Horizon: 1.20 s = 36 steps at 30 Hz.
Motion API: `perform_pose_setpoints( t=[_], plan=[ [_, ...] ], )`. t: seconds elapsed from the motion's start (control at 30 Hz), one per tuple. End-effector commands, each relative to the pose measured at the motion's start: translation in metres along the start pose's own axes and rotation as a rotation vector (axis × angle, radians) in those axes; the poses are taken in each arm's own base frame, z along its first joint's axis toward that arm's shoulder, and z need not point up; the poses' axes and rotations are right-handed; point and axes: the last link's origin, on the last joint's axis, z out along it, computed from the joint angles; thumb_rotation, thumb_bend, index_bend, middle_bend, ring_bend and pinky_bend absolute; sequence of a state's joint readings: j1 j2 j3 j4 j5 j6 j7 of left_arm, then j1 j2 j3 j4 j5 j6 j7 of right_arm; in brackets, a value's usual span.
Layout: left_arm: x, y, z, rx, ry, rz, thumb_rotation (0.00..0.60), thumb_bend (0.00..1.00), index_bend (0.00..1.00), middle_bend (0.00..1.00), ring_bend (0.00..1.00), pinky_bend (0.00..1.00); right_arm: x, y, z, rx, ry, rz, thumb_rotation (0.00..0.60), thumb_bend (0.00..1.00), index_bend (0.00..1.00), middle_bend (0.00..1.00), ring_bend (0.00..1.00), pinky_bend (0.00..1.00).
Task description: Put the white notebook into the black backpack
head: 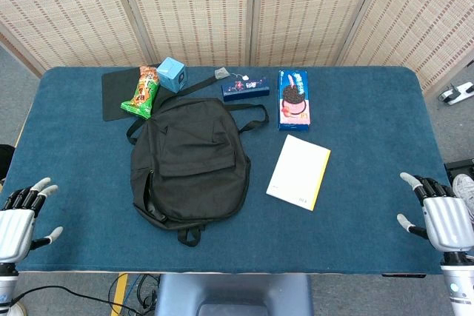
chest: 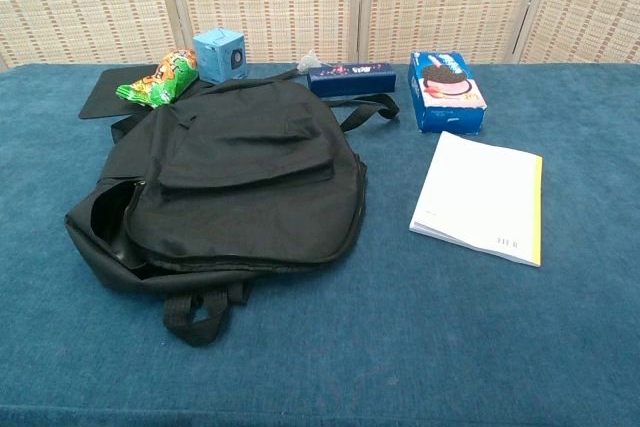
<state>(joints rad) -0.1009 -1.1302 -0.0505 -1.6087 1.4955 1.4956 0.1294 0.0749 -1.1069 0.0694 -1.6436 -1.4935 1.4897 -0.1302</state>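
Note:
The white notebook (head: 299,171) (chest: 480,197), with a yellow edge, lies flat on the blue table right of centre. Left of it the black backpack (head: 189,160) (chest: 240,182) lies flat, its top toward the near-left, with an opening showing at its left side. My left hand (head: 21,216) hovers at the table's near-left corner, fingers spread and holding nothing. My right hand (head: 441,216) sits at the near-right corner, fingers likewise apart and empty. Both hands are far from the notebook and the backpack. Neither hand shows in the chest view.
Along the far side lie a green snack bag (head: 142,92), a light blue box (head: 172,74), a dark blue flat box (head: 246,88), a blue cookie box (head: 294,99) and a black mat (head: 118,94). The blue table (head: 370,220) runs under my hands.

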Motion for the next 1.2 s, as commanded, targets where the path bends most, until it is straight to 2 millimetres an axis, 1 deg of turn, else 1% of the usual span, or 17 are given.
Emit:
perform_pose_setpoints(
  t=[0.03,0.67,0.97,1.2],
  plan=[
    [0.0,0.0,0.0,-0.001,0.0,0.0,0.6,0.12,0.26,0.16,0.17,0.16,0.0,0.0,0.0,0.0,0.0,0.001,0.6,0.15,0.21,0.27,0.23,0.33],
    [0.002,0.003,0.004,-0.023,0.016,0.002,0.6,0.12,0.26,0.17,0.18,0.16,0.004,0.002,0.003,0.012,0.002,0.0,0.6,0.15,0.21,0.27,0.23,0.33],
    [0.005,0.005,0.013,-0.062,0.008,0.011,0.6,0.12,0.26,0.17,0.18,0.16,0.007,0.002,0.006,0.014,0.007,-0.007,0.6,0.15,0.21,0.27,0.23,0.33],
    [0.002,0.007,0.018,-0.086,-0.005,0.009,0.6,0.12,0.27,0.18,0.18,0.16,0.009,0.001,0.008,0.022,0.003,-0.015,0.6,0.14,0.21,0.27,0.23,0.33]
  ],
)
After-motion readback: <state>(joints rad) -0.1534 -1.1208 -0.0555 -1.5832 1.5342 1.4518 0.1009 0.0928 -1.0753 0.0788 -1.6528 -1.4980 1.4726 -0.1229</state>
